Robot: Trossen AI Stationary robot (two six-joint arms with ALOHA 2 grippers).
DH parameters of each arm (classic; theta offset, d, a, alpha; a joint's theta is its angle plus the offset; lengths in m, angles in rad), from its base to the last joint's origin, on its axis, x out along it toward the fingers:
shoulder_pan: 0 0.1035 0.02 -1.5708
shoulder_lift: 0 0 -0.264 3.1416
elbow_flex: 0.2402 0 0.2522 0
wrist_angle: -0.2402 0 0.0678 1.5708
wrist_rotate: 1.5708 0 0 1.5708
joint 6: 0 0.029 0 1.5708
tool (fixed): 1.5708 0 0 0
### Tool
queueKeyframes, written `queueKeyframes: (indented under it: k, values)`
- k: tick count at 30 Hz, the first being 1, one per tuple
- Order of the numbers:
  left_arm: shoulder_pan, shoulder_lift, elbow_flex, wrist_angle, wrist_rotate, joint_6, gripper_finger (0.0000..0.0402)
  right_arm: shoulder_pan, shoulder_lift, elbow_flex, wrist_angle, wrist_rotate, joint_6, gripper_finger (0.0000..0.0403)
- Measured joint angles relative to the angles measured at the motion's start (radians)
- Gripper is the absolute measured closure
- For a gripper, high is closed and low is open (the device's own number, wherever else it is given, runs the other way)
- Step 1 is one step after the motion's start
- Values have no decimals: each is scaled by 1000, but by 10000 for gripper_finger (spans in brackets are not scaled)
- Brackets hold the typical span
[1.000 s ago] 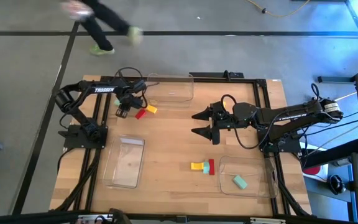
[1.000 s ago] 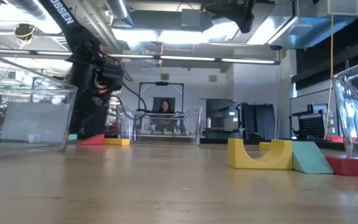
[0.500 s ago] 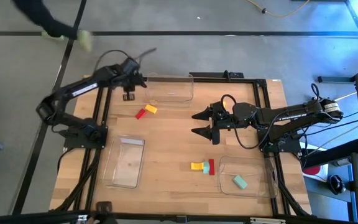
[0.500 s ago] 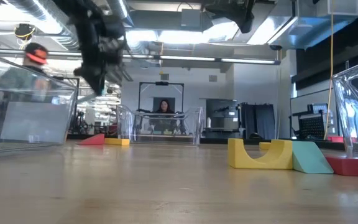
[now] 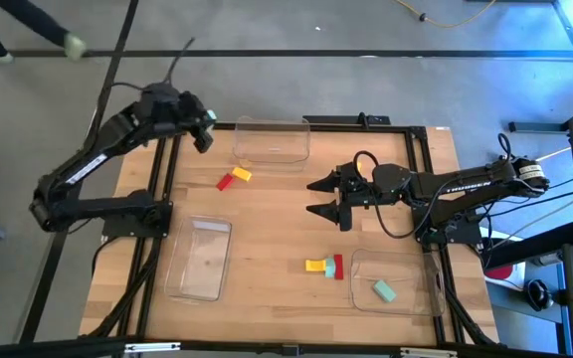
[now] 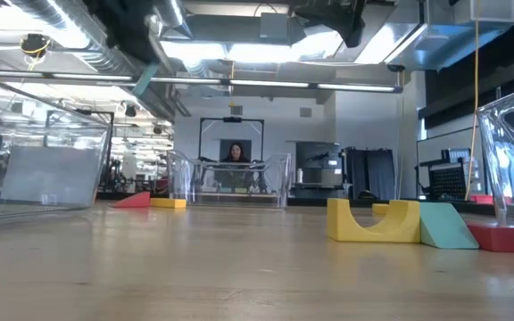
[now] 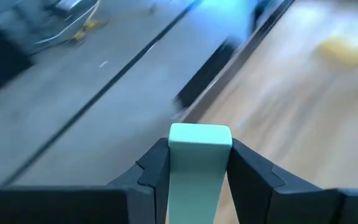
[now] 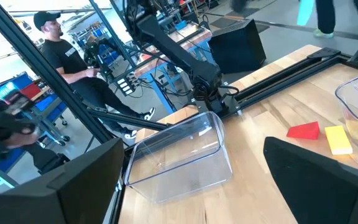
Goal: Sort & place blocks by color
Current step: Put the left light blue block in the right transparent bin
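A: Count from the near edge?

B: I see one mint block (image 5: 383,290) in the near right tray (image 5: 394,282), a yellow arch (image 5: 316,266), a mint wedge and a red block (image 5: 338,267) touching in a row beside it, and another tray (image 5: 199,259) near left. My right end effector (image 5: 323,197) hangs mid-table, fingers spread, empty.

A: Farther?

B: A red wedge (image 5: 225,182) and a yellow block (image 5: 242,175), touching, then the third tray (image 5: 272,140). My left end effector (image 7: 197,163) pinches a mint block (image 7: 195,160) over the table's far left edge.
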Motion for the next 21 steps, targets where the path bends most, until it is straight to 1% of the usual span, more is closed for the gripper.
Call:
queueKeyframes:
  k: [3,7,11,14,17,21]
  values:
    - [-57,-43,1,50,50,-104,285,0,0,0,0,0,0,15]
    - [-181,-67,1,131,51,-241,285,0,0,0,0,0,-1,15]
    - [-335,-67,-13,250,30,-324,285,0,0,0,0,-1,-1,15]
    - [-461,-67,-97,427,-16,-374,285,0,0,0,0,-1,-1,15]
    - [-567,-65,-224,633,-81,-412,285,0,0,0,0,-5,1,14]
    - [-668,-73,-344,884,-94,-444,285,0,0,0,1,-40,1,15]
